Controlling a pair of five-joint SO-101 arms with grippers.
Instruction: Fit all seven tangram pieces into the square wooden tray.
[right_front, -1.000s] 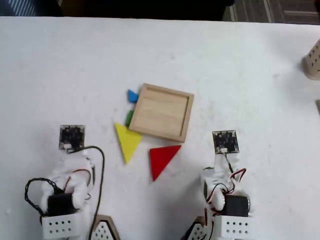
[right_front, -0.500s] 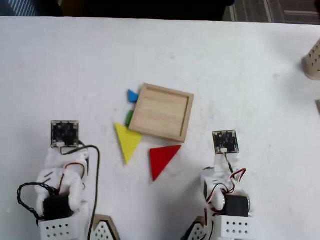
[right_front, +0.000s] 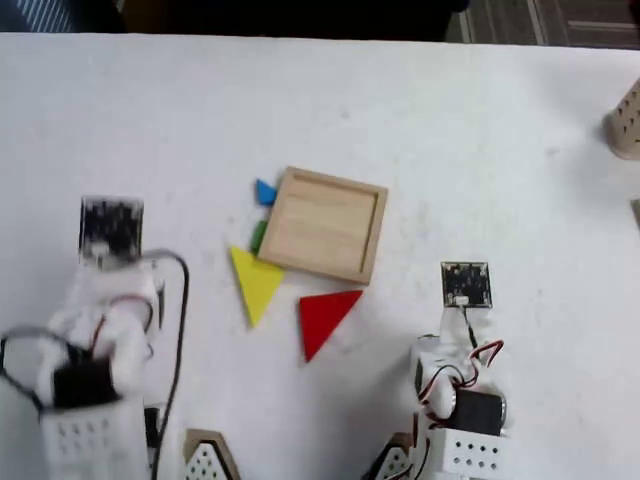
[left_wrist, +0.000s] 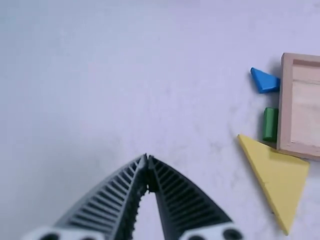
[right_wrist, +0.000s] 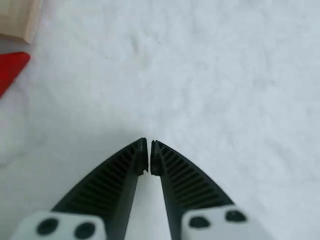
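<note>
The square wooden tray (right_front: 335, 181) lies mid-table with nothing inside it. A blue piece (right_front: 265, 192) and a green piece (right_front: 259, 236) poke out at its left edge. A yellow triangle (right_front: 256, 283) and a red triangle (right_front: 325, 318) lie flat in front of it. My left gripper (left_wrist: 147, 162) is shut and holds nothing, over bare table left of the blue piece (left_wrist: 264, 81), green piece (left_wrist: 270, 124) and yellow triangle (left_wrist: 277, 175). My right gripper (right_wrist: 148, 150) is shut and holds nothing, right of the red triangle (right_wrist: 11, 70) and the tray corner (right_wrist: 20, 17).
A perforated wooden object (right_front: 625, 120) stands at the table's right edge. Two wooden mounts (right_front: 205, 458) sit at the front edge between the arms. The table's far edge runs along the back, with wide white tabletop beyond the tray.
The left arm has swung out from the front edge, away from me and leftward. The right arm has shifted slightly to the right. The pieces and tray stayed put.
</note>
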